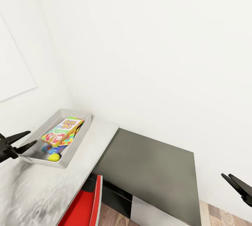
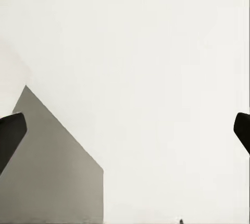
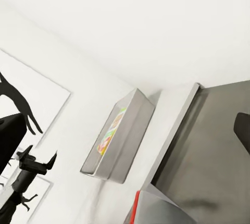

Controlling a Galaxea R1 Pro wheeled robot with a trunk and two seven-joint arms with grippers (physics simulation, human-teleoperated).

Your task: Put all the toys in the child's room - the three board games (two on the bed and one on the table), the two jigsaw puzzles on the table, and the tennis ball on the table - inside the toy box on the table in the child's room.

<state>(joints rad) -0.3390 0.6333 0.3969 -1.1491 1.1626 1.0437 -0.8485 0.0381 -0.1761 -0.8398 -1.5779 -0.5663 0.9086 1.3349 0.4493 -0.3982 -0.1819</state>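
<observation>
The light-grey toy box (image 1: 75, 145) stands on the pale mottled table (image 1: 31, 194) against the white wall. Inside it lies the Skip-Bo board game (image 1: 63, 129), on top of a bright multicoloured jigsaw puzzle (image 1: 71, 139). The tennis ball (image 1: 54, 157) rests in the box's near corner. Something blue (image 1: 46, 149) shows under the stack. My left gripper (image 1: 31, 137) hovers open at the box's left wall, holding nothing. At the lower right, my right gripper (image 1: 226, 176) is open and empty over the floor. The right wrist view shows the toy box (image 3: 125, 135) from the side. The bed is out of view.
A lower dark-grey side desk (image 1: 150, 170) adjoins the table on the right, with wood floor (image 1: 224, 217) beyond it. A red chair (image 1: 87, 205) is tucked at the table's front edge. A black silhouette picture (image 3: 18, 101) hangs on the wall.
</observation>
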